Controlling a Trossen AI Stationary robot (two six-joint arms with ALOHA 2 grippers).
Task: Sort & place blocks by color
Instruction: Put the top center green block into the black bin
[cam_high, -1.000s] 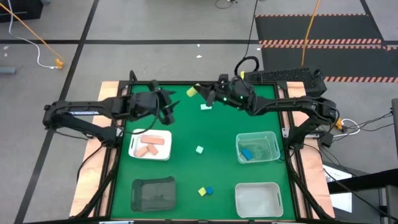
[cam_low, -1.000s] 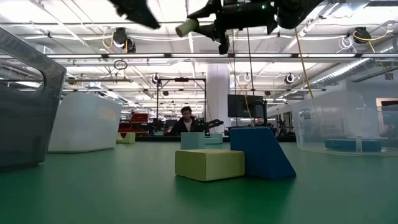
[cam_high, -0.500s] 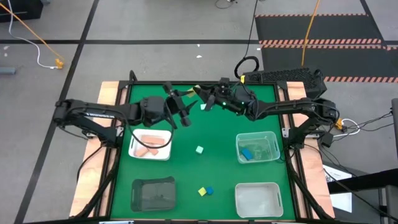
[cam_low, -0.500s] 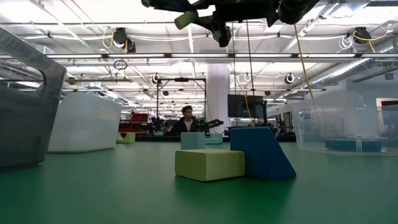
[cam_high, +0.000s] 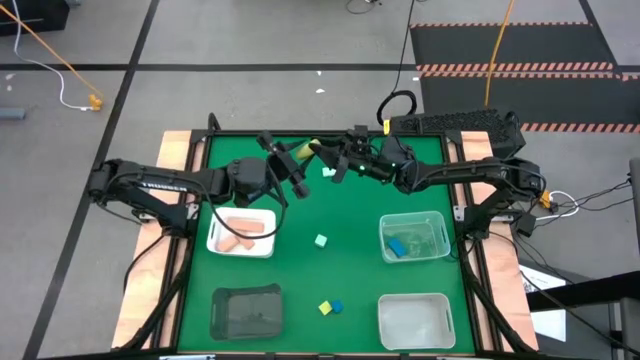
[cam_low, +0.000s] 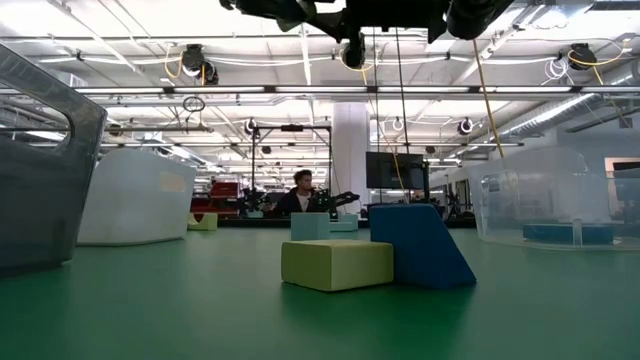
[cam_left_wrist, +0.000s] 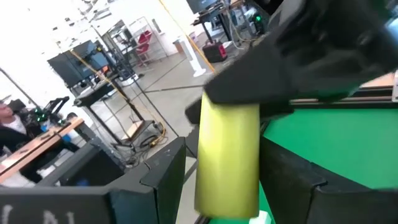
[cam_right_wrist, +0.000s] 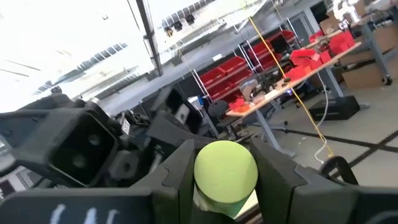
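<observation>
A yellow round bar (cam_high: 306, 150) hangs in the air over the table's far middle, between my two grippers. My right gripper (cam_high: 322, 152) comes from the right and is shut on it. My left gripper (cam_high: 297, 160) faces it from the left and is open. In the left wrist view its fingers (cam_left_wrist: 166, 180) stand on either side of the bar (cam_left_wrist: 227, 162), with small gaps showing. Salmon blocks (cam_high: 240, 234) lie in the white tray (cam_high: 215, 243). A blue block (cam_high: 398, 247) lies in a clear bin (cam_high: 437, 225). Loose mint (cam_high: 320, 240), yellow (cam_high: 324, 307) and blue (cam_high: 337, 306) blocks rest on the mat. My right gripper pinches the yellow bar between its two fingers (cam_right_wrist: 180, 177), one on each side of its round body (cam_right_wrist: 225, 171). In the left wrist view its dark fingers cover the bar's far end (cam_left_wrist: 231, 111). The bar sticks out past the fingers toward my left gripper, lifted clear of the table.
A dark tray (cam_high: 247, 310) sits at the near left, and a second clear bin (cam_high: 415, 320) at the near right. Another mint block (cam_high: 331, 172) lies under the grippers. In the low view, the yellow (cam_low: 337, 265), blue (cam_low: 418, 247) and mint (cam_low: 310, 226) blocks stand mid-table.
My left gripper has moved right and toward the far edge, up to the bar, and its fingers now flank it. My right gripper has carried the bar a little higher, out of the top of the low view.
</observation>
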